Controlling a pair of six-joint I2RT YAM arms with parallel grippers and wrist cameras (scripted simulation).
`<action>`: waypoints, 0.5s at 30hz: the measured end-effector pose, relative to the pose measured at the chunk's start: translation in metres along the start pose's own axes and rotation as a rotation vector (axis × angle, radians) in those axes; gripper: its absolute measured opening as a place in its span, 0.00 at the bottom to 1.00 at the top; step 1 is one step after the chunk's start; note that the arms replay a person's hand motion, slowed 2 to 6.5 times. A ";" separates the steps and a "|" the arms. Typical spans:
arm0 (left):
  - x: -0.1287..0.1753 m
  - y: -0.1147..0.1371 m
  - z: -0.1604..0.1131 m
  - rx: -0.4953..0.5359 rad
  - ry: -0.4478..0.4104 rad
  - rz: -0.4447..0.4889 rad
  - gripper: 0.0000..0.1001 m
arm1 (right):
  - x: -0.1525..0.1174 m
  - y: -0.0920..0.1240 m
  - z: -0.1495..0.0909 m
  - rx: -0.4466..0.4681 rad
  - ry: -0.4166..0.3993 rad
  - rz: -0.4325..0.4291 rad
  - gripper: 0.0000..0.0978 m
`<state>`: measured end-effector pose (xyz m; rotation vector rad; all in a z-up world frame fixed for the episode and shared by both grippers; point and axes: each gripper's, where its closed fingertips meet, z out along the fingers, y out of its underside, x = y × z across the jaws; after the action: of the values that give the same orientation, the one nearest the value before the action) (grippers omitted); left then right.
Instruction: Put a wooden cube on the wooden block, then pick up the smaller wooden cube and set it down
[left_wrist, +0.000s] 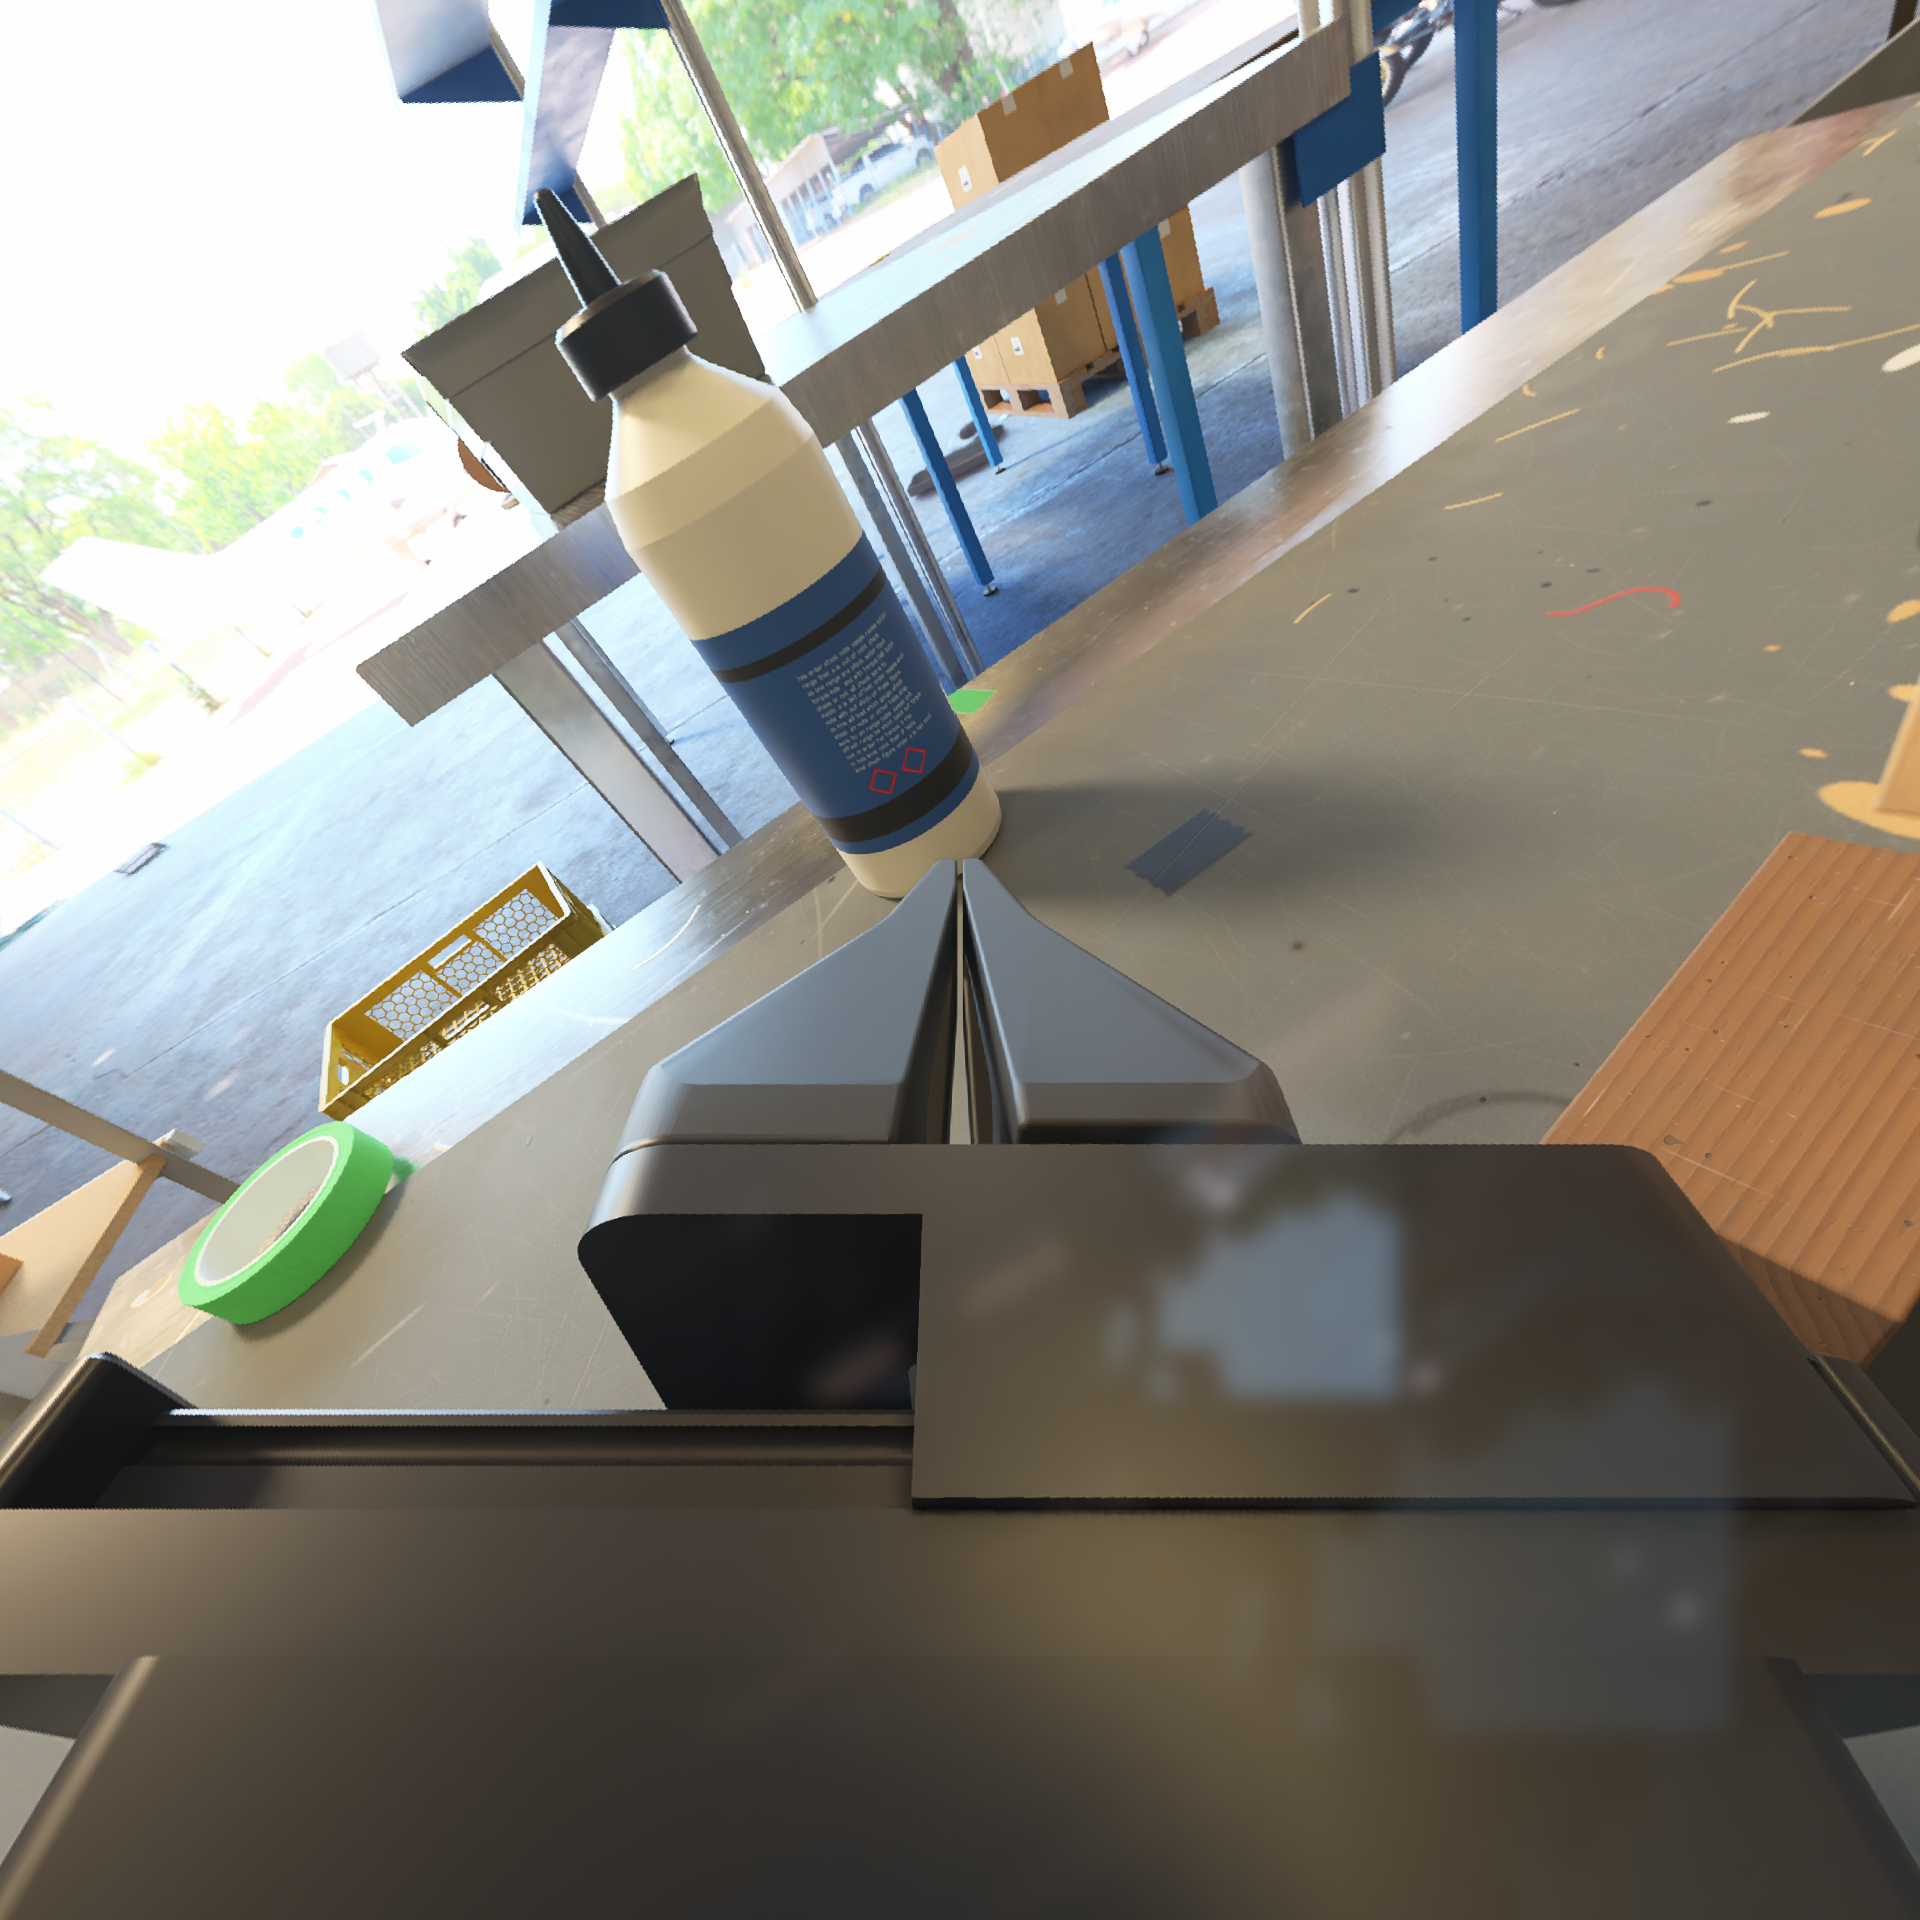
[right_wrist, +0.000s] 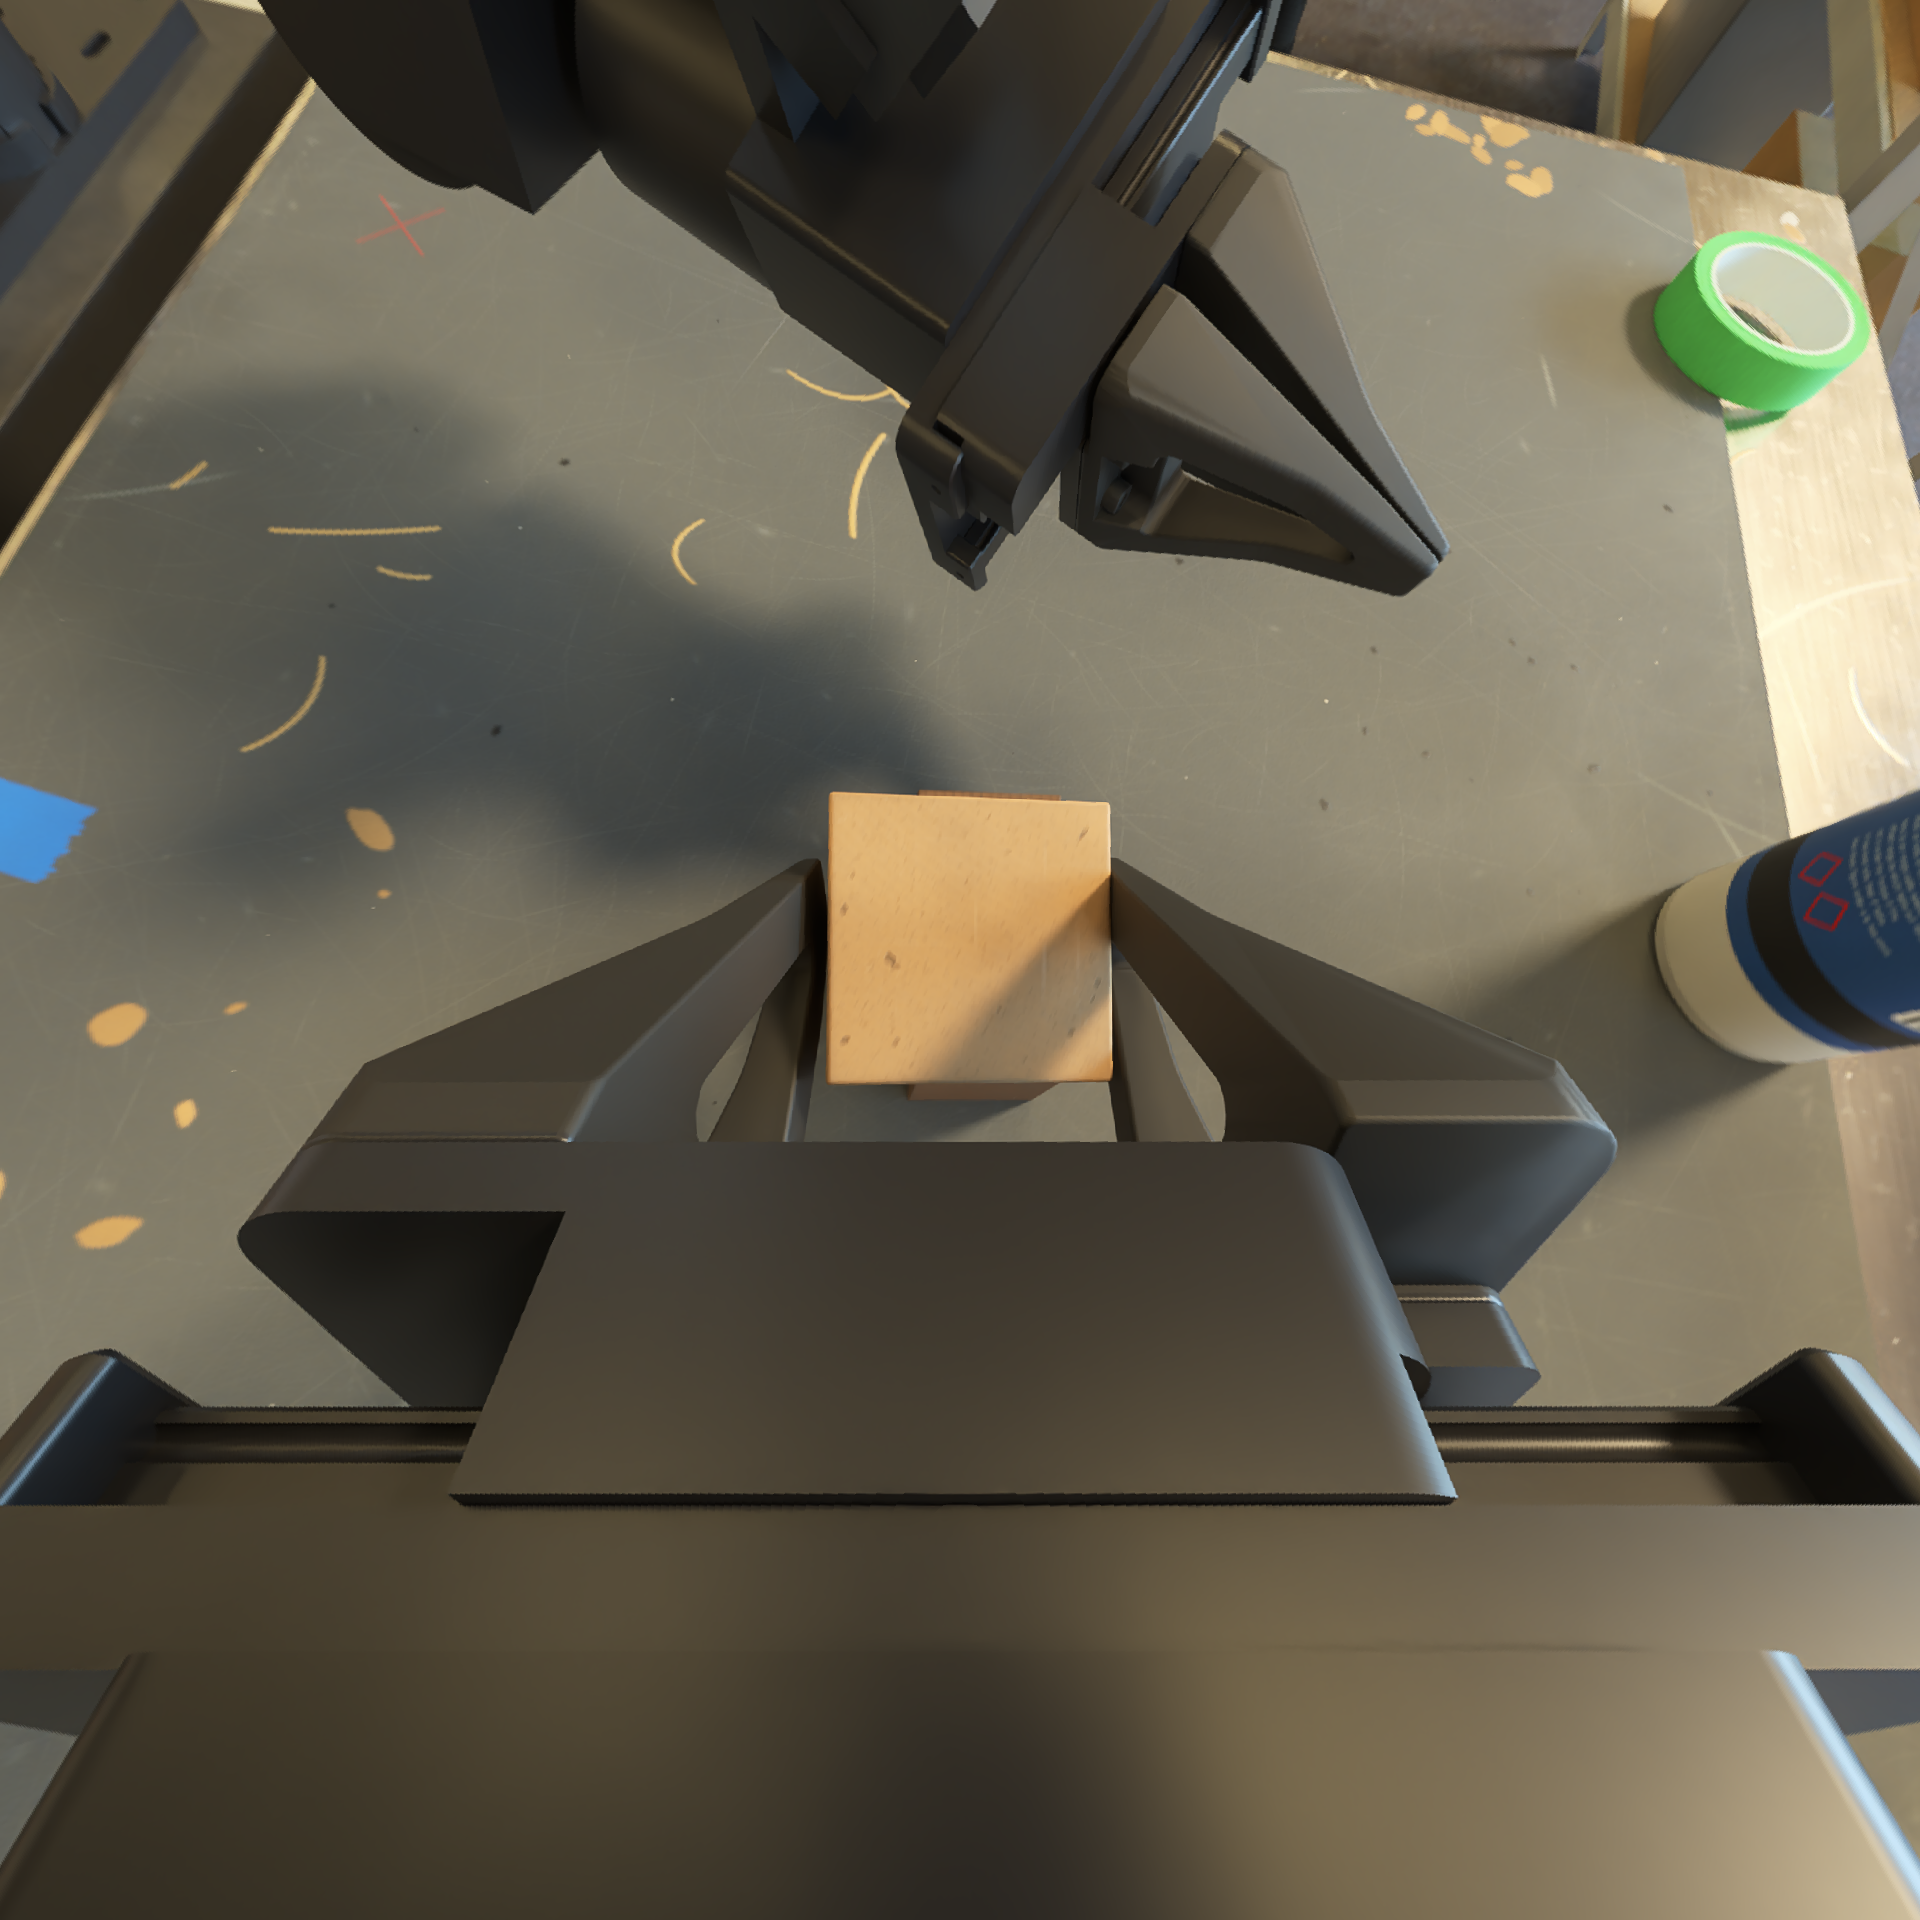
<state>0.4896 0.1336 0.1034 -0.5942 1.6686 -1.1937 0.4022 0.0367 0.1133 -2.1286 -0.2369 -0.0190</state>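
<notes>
In the right wrist view my right gripper (right_wrist: 966, 868) is shut on a light wooden cube (right_wrist: 966, 945), with one finger on each side. Straight below the cube, a darker wooden block (right_wrist: 987, 796) shows only as thin strips at its far and near edges. I cannot tell whether cube and block touch. My left gripper (left_wrist: 958, 868) is shut and empty, low over the table just in front of a glue bottle (left_wrist: 790, 582). It also shows beyond the cube in the right wrist view (right_wrist: 1423, 556). The ribbed brown block (left_wrist: 1766, 1091) lies to its right. No second cube is in view.
The glue bottle (right_wrist: 1787, 935) stands to the right of the held cube. A green tape roll (right_wrist: 1766, 322) lies near the table's far right corner, and it also shows in the left wrist view (left_wrist: 286, 1221). A yellow crate (left_wrist: 457, 987) sits on the floor beyond the table edge.
</notes>
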 end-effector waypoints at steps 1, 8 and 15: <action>-0.001 0.000 -0.001 0.005 -0.002 -0.004 0.01 | 0.002 -0.002 0.003 -0.011 -0.004 -0.012 0.44; -0.004 -0.002 -0.005 0.028 -0.007 -0.012 0.01 | 0.006 -0.007 0.022 -0.037 -0.028 -0.045 0.44; -0.005 0.002 -0.005 0.016 -0.006 0.000 0.01 | 0.005 0.001 0.033 -0.048 -0.062 -0.043 0.44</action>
<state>0.4873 0.1405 0.1039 -0.5875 1.6531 -1.2029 0.4043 0.0651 0.0952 -2.1740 -0.3218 0.0166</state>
